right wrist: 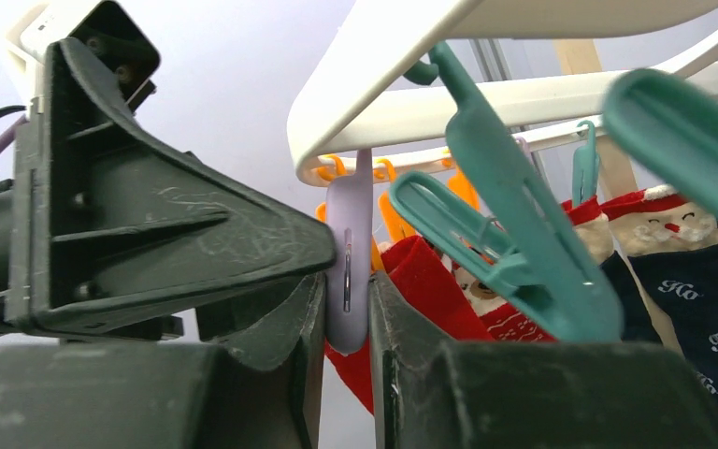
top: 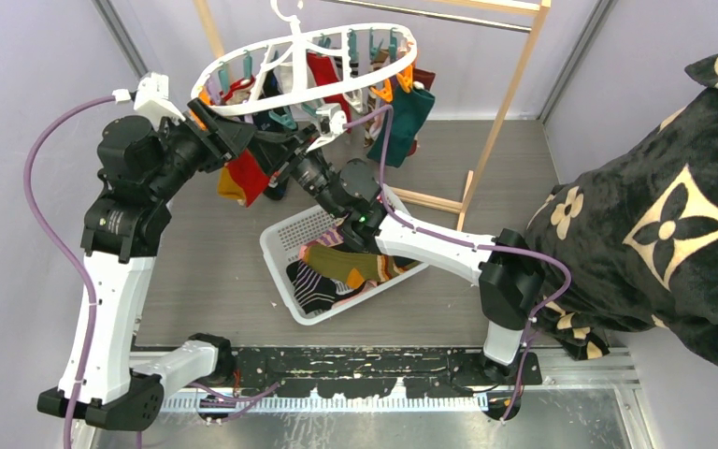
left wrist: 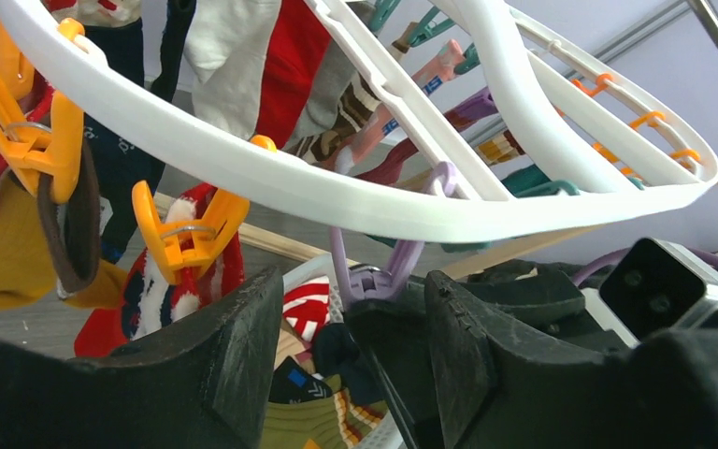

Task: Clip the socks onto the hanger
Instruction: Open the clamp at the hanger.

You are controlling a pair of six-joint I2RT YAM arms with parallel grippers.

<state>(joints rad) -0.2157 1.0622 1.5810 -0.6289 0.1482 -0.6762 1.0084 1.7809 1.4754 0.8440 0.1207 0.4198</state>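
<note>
Right wrist, hanger peg (right wrist: 348,238) inside right pincer (right wrist: 347,313)

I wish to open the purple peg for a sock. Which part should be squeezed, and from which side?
Probably the two handle arms above its wire spring, coming from below: the purple peg hangs down from the hanger, so one finger fits each flat side.
</note>
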